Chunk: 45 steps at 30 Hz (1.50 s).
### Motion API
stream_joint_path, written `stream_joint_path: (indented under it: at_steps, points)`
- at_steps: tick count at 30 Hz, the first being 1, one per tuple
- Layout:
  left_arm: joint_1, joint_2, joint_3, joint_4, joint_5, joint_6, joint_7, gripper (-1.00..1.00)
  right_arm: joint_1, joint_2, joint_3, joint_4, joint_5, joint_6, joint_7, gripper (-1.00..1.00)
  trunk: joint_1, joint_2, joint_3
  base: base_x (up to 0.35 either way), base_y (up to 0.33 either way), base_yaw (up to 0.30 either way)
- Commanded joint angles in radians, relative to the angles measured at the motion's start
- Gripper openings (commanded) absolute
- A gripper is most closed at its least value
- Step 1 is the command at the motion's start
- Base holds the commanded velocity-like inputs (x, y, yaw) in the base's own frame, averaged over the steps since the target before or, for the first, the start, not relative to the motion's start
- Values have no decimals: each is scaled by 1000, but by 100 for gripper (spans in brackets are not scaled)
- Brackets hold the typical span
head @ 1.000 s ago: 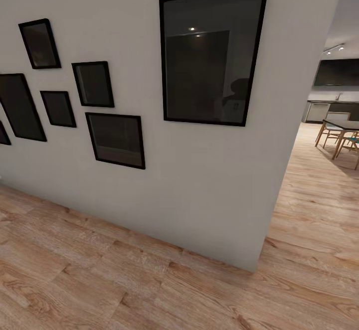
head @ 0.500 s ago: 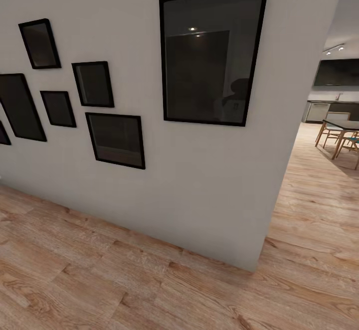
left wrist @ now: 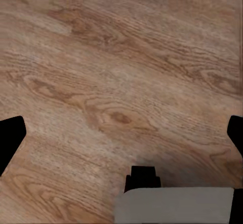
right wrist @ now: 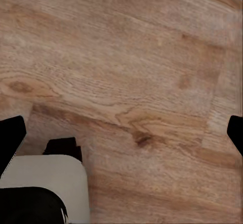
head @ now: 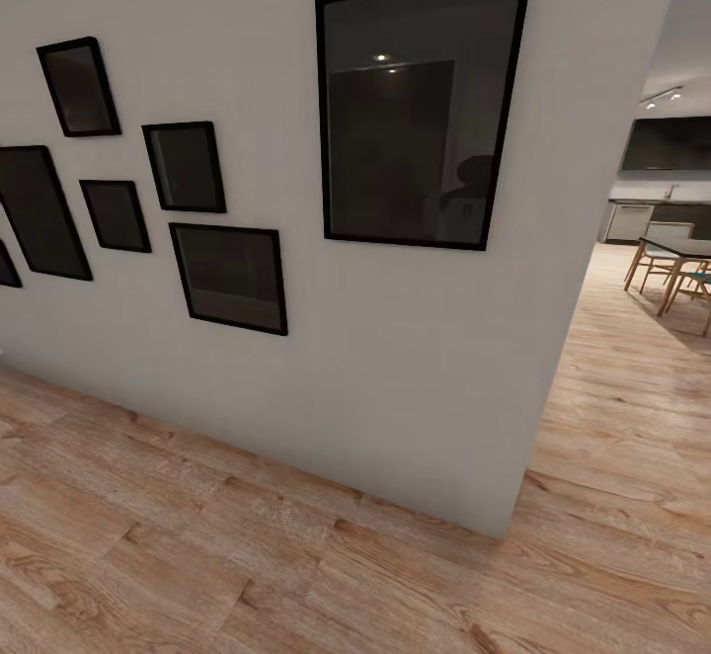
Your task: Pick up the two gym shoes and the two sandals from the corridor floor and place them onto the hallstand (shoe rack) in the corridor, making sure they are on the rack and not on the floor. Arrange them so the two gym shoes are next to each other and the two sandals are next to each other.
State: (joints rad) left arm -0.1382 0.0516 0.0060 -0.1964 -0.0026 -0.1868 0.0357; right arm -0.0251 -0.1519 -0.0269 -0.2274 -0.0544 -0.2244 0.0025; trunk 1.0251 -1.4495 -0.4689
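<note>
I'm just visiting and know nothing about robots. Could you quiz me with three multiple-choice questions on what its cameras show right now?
1. Where is the dining table with chairs?
A. Far right, past the wall's end
B. Under the frames
C. Far left

2. What colour are the picture frames?
A. Gold
B. Black
C. White

3. How do the left gripper's fingers stand?
A. Wide apart, holding nothing
B. Clamped on a shoe
C. Pressed together

Answers: A, the table stands beyond the pale grey wall; B, each frame is black-edged; A, the left gripper shows bare light brown wood-plank floor between its fingers.

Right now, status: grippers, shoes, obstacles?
Both grippers open, empty, over wood floor. No shoes or rack sighted. Grey wall with black frames dead ahead; dining table beyond.
</note>
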Motion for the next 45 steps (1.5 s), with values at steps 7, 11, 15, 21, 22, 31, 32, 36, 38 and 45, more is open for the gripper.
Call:
stream_joint_path:
  at_steps: [7,11,15,21,22,31,32,36,38,45]
  points:
    - [-102,3,1,-51,1,-137,2,100,-4,-19,3,-393,-200,-18,10,100,0,-1,-1,0,0,0]
    - [-101,2,3,-48,5,-137,0,100,-4,-13,6,-391,-207,-18,11,100,0,-1,-1,0,0,0]
    - [-101,0,2,-46,5,-137,-4,100,-4,-10,6,-391,-210,-17,11,100,0,-1,-1,0,0,-5]
    - [-101,-5,1,-45,4,-137,-7,100,-4,-9,3,-390,-212,-16,10,100,0,-1,-1,0,0,-223]
    - [-101,-5,1,-45,2,-137,-7,100,-4,-9,3,-390,-212,-16,9,100,0,-1,-1,0,0,-267]
    - [-101,3,0,-44,0,-137,-13,100,-4,-9,1,-391,-214,-17,10,100,0,-1,-1,0,0,-294]
    - [-101,3,-1,-44,0,-137,-14,100,-4,-9,1,-391,-214,-17,10,100,0,-1,-1,0,0,-299]
    - [-101,3,1,-44,5,-137,-16,100,-4,-9,2,-390,-214,-17,10,100,0,-1,-1,0,0,-300]
    - [-101,3,1,-44,6,-138,-16,100,-4,-9,2,-391,-214,-17,10,100,0,-1,-1,0,0,-300]
    - [-102,-5,1,-46,6,-139,-17,100,-4,-9,2,-390,-214,-18,9,100,0,-1,-1,0,0,-300]
